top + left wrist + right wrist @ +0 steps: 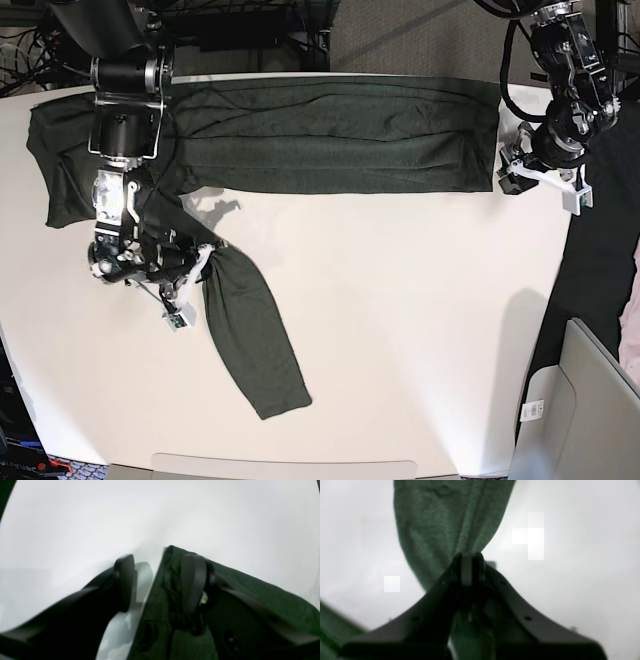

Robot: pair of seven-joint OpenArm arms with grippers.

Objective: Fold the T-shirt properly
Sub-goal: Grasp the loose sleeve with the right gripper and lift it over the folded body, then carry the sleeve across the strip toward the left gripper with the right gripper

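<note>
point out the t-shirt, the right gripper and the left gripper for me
T-shirt (330,140), base view, on the flat middle of the body.
Right gripper (468,557), right wrist view, at the closed fingertips pinching the fabric.
Left gripper (160,580), left wrist view, between its two spread fingertips at the shirt's edge.

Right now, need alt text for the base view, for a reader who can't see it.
Overhead view of a white table with a dark green T-shirt spread along its far edge. The right gripper, at left, pinches the top of one long sleeve, which trails toward the near edge. The left gripper sits open at the shirt's right edge.
</note>
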